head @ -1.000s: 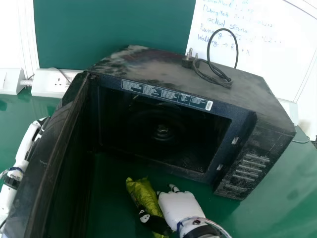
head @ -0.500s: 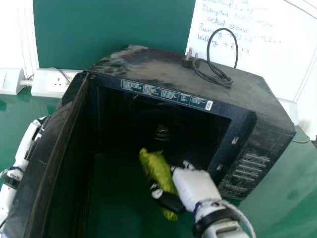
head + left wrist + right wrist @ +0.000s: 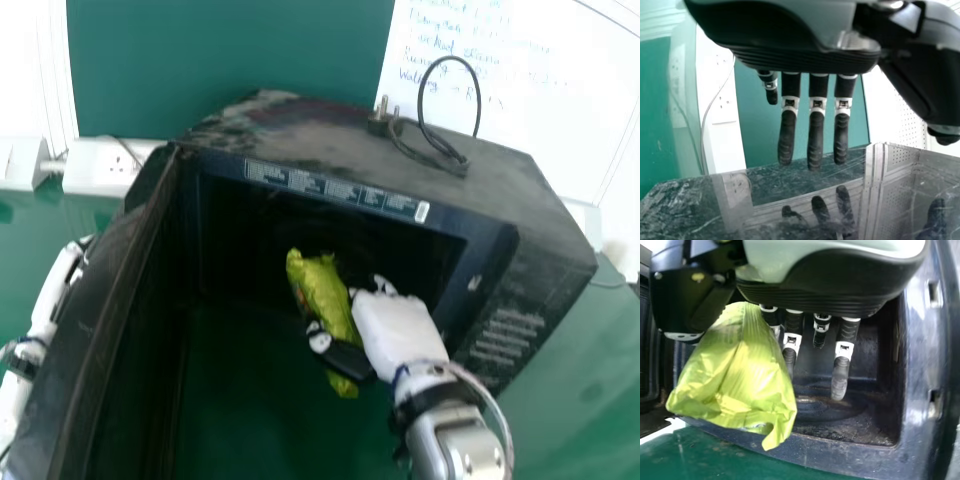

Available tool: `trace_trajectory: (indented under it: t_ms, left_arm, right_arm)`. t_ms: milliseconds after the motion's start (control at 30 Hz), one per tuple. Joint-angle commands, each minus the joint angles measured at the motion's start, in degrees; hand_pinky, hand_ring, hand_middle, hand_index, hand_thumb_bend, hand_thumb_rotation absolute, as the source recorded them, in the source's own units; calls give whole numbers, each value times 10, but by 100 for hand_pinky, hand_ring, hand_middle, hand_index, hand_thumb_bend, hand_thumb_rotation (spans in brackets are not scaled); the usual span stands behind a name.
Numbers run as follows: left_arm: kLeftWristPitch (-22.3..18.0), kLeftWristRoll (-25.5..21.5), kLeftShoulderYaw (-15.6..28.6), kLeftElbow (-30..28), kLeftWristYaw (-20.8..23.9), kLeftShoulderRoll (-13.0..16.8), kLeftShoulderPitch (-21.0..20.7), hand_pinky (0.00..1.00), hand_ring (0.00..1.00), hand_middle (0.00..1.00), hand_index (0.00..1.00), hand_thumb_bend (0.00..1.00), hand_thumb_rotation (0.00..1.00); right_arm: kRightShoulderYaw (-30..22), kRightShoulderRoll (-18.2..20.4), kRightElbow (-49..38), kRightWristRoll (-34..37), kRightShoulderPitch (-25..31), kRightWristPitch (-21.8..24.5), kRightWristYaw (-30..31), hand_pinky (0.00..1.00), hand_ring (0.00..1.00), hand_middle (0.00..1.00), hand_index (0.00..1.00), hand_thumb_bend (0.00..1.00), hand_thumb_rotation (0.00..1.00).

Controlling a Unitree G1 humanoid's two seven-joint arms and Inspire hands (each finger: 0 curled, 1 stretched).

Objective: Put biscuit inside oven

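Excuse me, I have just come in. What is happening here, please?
The robot's right hand is holding a yellow-green biscuit packet between its thumb and fingers, at the opening of a dusty black oven. The oven door stands wide open. The packet has not yet been set down inside. The left hand is on the outer side of the open door, with its fingers straight and holding nothing.

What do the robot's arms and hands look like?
The right hand has a white back; its arm is silver, with a black cuff and a pale cable. The left arm is white with black parts. The left hand has black, ridged fingers with white bands, as does the right.
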Motion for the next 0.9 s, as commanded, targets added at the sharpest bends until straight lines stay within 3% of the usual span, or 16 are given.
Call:
trace_trajectory:
  t_ms: [0, 167, 400, 867]
  left_arm:
    - [3, -1, -2, -11, 1, -3, 8, 29, 35, 43, 48, 51, 6]
    - [0, 2, -2, -12, 2, -3, 8, 29, 35, 43, 48, 51, 6]
    - [8, -1, -2, -23, 4, -7, 13, 29, 35, 42, 48, 51, 6]
    - [-2, 12, -3, -17, 6, -5, 11, 30, 36, 42, 48, 51, 6]
  right_arm:
    - [2, -2, 15, 12, -17, 7, -23, 39, 37, 42, 52, 53, 0]
    - [5, -17, 47, 40, -33, 4, -74, 38, 38, 44, 50, 53, 0]
    - [22, -33, 102, 43, -75, 21, -88, 41, 37, 42, 52, 52, 0]
    - [51, -67, 225, 88, -132, 27, -206, 56, 46, 46, 51, 52, 0]
